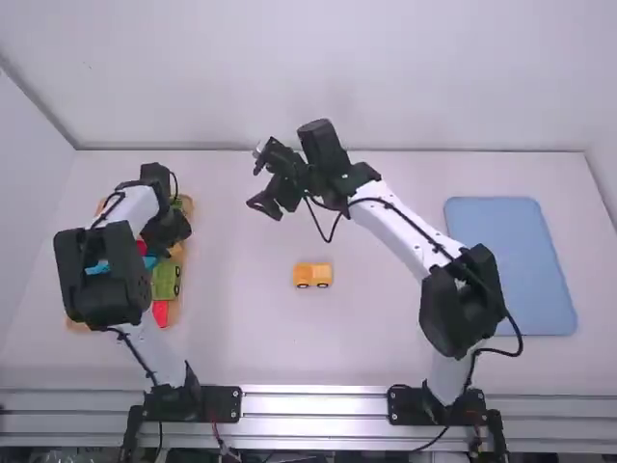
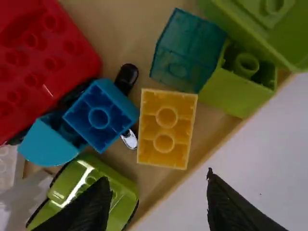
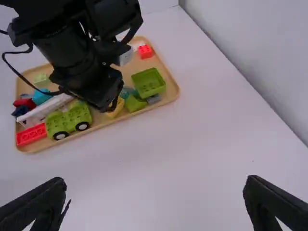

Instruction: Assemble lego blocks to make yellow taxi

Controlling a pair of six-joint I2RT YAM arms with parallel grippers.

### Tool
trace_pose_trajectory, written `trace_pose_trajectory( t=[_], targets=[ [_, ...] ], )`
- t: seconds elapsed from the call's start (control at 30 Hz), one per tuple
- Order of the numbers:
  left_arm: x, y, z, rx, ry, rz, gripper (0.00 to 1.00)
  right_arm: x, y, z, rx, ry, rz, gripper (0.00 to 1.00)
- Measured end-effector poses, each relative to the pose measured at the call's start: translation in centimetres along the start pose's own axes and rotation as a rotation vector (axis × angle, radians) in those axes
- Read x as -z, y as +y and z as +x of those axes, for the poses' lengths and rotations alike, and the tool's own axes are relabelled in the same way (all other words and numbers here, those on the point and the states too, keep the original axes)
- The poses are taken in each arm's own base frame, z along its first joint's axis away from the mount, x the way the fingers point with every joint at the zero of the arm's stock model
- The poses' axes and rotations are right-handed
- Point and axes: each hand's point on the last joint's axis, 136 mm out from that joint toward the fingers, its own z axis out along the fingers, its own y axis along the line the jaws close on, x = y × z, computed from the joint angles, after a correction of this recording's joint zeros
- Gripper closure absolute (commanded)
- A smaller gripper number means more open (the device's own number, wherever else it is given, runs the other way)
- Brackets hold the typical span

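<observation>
Over the tray's right part is my left gripper, above the bricks. In the left wrist view, my left gripper is open; past its fingertips a yellow brick lies hollow side up, with nothing gripping it. The yellow brick also shows beside the left gripper in the right wrist view. A yellow car piece with dark wheels stands alone mid-table. My right gripper is held farther back and left of that piece. Its fingers are spread wide in the right wrist view, where the right gripper holds nothing.
The wooden tray at the left holds a green wheeled piece, a green box-shaped piece, a red brick and several others. A translucent teal brick and blue brick flank the yellow brick. A blue mat lies right.
</observation>
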Motion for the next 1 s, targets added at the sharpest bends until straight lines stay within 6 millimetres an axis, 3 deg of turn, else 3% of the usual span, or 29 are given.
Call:
trace_pose_trajectory(
  t=[0.23, 0.4, 0.57, 0.67, 1.0],
  targets=[
    [-0.5, -1.0, -0.7, -0.008, -0.038, 0.051, 0.49, 0.0, 0.0, 0.0, 0.004, 0.0, 0.0, 0.02],
    [-1.4, -0.4, 0.0, -0.001, -0.021, 0.043, 0.51, 0.0, 0.0, 0.0, 0.019, 0.001, 0.0, 0.02],
    [-2.2, 0.7, -0.6, 0.027, -0.03, 0.06, 0.51, 0.0, 0.0, 0.0, 0.025, 0.001, -0.001, 0.02],
    [-2.6, 0.5, -1.3, 0.012, -0.054, 0.106, 0.5, 0.0, 0.0, 0.1, 0.025, 0.002, -0.001, 0.02],
    [-3.0, -0.4, -0.7, -0.037, -0.043, 0.154, 0.52, 0.0, 0.0, 0.1, 0.026, 0.002, -0.001, 0.02]
  ],
)
